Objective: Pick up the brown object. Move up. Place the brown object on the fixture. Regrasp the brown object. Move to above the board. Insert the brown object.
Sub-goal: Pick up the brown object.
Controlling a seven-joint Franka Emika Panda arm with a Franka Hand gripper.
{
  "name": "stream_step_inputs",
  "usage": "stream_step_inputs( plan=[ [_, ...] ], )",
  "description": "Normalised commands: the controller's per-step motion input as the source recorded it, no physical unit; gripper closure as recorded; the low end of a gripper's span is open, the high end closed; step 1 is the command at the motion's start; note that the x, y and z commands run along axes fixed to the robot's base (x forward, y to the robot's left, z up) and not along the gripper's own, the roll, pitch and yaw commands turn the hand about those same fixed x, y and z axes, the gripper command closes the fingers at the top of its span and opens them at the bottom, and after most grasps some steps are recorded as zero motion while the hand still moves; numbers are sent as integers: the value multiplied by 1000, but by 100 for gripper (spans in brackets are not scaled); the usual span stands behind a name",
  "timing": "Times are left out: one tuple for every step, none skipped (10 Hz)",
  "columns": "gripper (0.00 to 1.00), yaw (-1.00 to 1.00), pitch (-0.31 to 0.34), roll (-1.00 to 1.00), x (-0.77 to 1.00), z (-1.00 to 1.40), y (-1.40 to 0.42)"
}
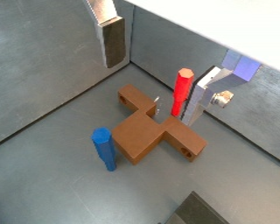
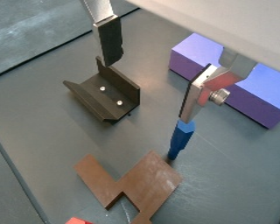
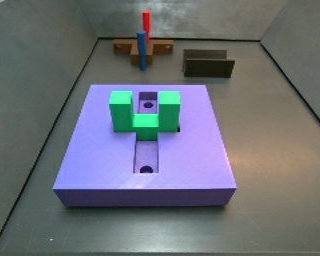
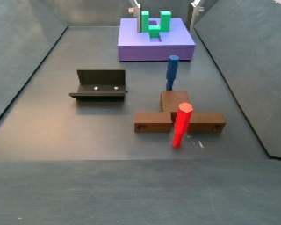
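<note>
The brown object [image 1: 149,129] lies flat on the grey floor, with a round hole near one end and a middle part that juts out sideways. It also shows in a wrist view [image 2: 130,182] and in both side views [image 3: 128,47] [image 4: 178,119]. The gripper [image 1: 150,93] is open and empty, well above the floor, with the brown object below it. In a wrist view the gripper [image 2: 149,89] hangs between the dark fixture [image 2: 104,92] and the purple board [image 2: 241,79]. The board [image 3: 147,140] carries a green U-shaped block [image 3: 145,110]. The fixture shows in both side views [image 3: 207,63] [image 4: 99,84].
A blue peg [image 1: 104,149] and a red peg [image 1: 182,92] stand upright right beside the brown object, also in a side view [image 4: 172,72] [image 4: 181,126]. Grey walls [image 3: 63,70] enclose the floor.
</note>
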Motion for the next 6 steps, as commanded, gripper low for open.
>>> stream_step_inputs(
  plan=[
    [0,0,0,-6,0,0,0],
    [0,0,-11,0,0,-240,0],
    [0,-14,-147,-39,-40,-877,226],
    [0,-11,-147,-27,-3,-909,197],
    [0,-20,-143,-17,0,-923,186],
    [0,-20,-161,-10,-31,-903,143]
  ],
)
